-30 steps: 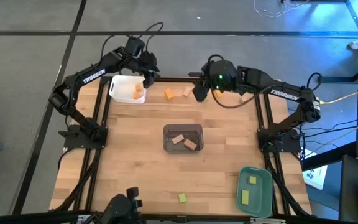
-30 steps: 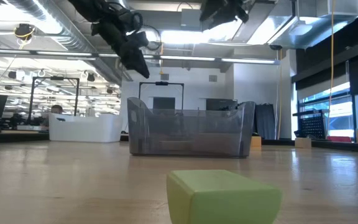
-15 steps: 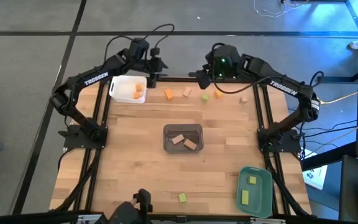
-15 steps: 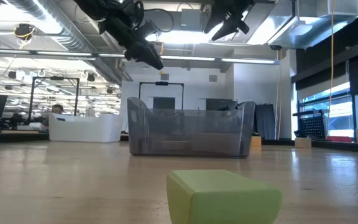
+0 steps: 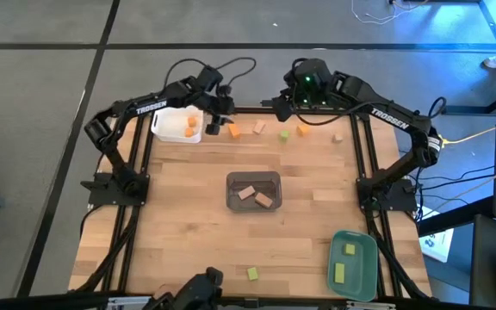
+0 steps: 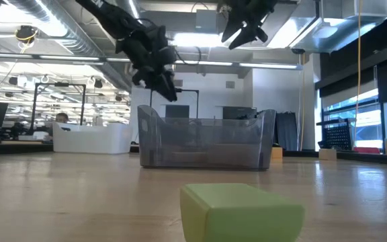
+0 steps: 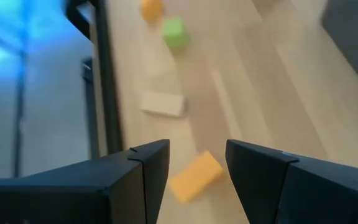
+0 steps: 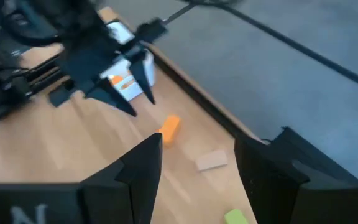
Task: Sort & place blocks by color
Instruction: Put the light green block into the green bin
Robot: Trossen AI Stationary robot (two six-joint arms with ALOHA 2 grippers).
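My left gripper (image 5: 216,119) is open and empty, just past the white tray (image 5: 164,114), which holds two orange blocks (image 5: 190,127). In the left wrist view (image 7: 197,152) its fingers stand above an orange block (image 7: 194,176) lying on the table (image 5: 233,130). A tan block (image 5: 259,127), a small orange block (image 5: 284,135), a green block (image 5: 302,131) and another tan block (image 5: 337,136) lie along the far edge. My right gripper (image 5: 278,105) is open and empty, raised above the far edge (image 8: 197,149).
A grey tray (image 5: 254,177) with tan blocks stands mid-table. A teal tray (image 5: 370,258) with two green blocks is at the near right. A loose green block (image 5: 252,273) lies near the front edge, close to the low camera (image 6: 240,212). The two grippers are close together.
My left gripper has gone from above the white tray toward the table's right and down, toward the orange block. My right gripper has drawn back toward the far edge, uncovering the small orange and green blocks.
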